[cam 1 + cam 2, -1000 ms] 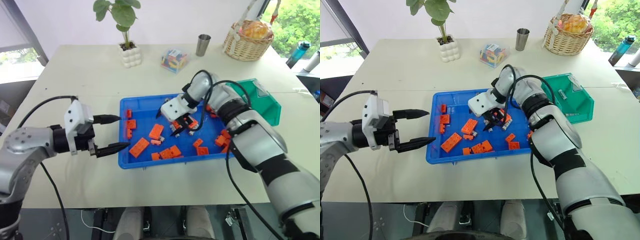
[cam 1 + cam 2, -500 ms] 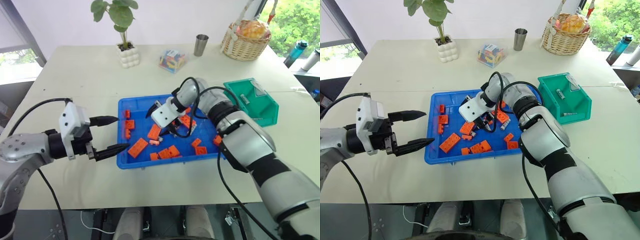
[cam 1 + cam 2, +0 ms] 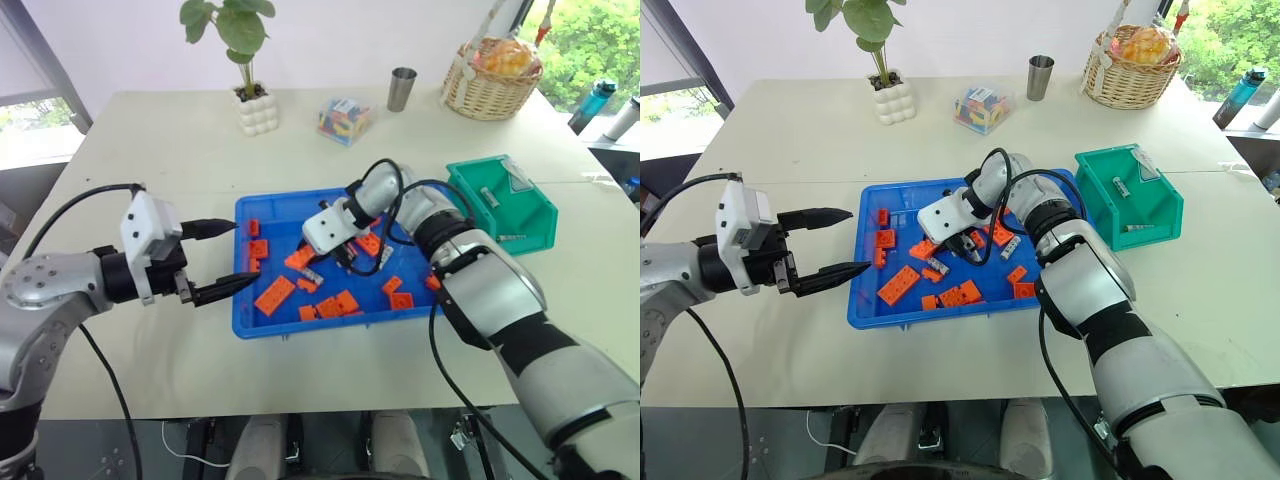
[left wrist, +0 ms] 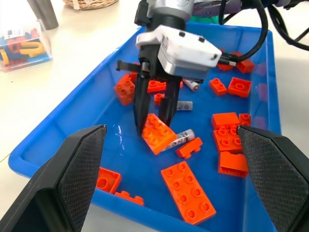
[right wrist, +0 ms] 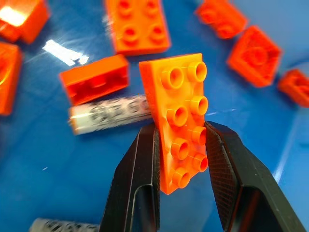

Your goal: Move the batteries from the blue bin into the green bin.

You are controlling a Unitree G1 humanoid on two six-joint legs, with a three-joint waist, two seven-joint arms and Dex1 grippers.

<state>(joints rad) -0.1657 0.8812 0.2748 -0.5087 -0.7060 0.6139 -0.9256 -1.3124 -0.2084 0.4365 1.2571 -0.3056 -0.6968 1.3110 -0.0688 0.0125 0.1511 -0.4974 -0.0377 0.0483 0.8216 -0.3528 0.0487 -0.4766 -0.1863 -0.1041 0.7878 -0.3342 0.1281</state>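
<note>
While an orange brick is pinched in the right tool, a battery lies beside its fingertips: small, rigid, smooth, roll-prone, best gripped mid-barrel. The left tool is spread, empty.

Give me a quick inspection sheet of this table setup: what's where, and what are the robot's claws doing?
Surface: pale table.
Job's things: blue bin holds batteries; green bin beside it already holds some.
Clutter: orange bricks scattered in the blue bin.
Grippers: right gripper shut on an orange brick, not a battery; left gripper open beside the blue bin.
Cables: black cables loop along both arms.
Surroundings: potted plant, clear box of bricks, metal cup, wicker basket.
</note>
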